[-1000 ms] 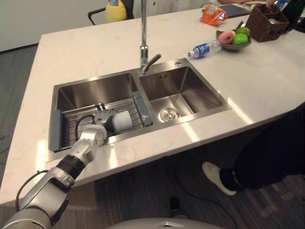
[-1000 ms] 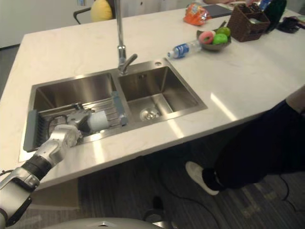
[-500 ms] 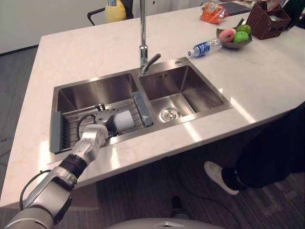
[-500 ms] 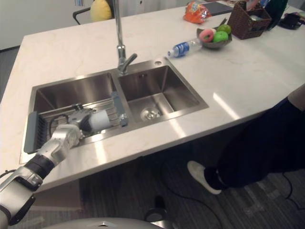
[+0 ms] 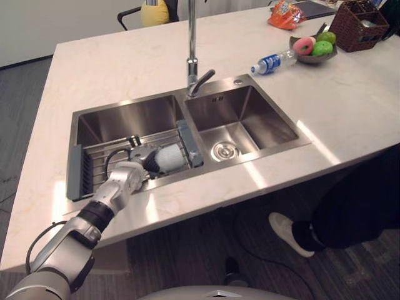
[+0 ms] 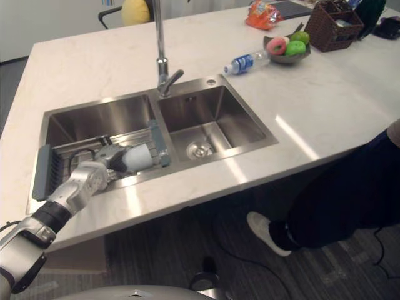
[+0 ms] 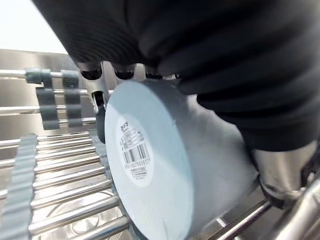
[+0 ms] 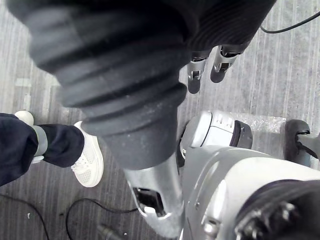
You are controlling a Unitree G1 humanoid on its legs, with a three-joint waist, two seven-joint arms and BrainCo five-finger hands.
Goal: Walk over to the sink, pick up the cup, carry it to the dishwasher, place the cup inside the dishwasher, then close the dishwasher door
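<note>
In the left basin of the sink (image 5: 125, 122), the cup (image 5: 170, 157) lies on its side on the wire rack (image 5: 94, 165), fingers of the left hand (image 5: 139, 161) curled round it, near the rack's right end. Pale worktop (image 5: 350, 106) rings the sink; a person (image 5: 356, 206) stands at its right edge. Right hand (image 8: 210, 70) hangs over the floor (image 8: 280, 75), fingers slack.

left arm (image 5: 94, 215) stretched forward | left hand (image 5: 133, 169): fingers (image 7: 94, 89) round cup (image 5: 170, 156) | right hand (image 8: 194, 80): hanging, relaxed

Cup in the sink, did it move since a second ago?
Yes, slightly. Gripped by the left hand, the cup has slid along the drying rack toward its grey right end.
</note>
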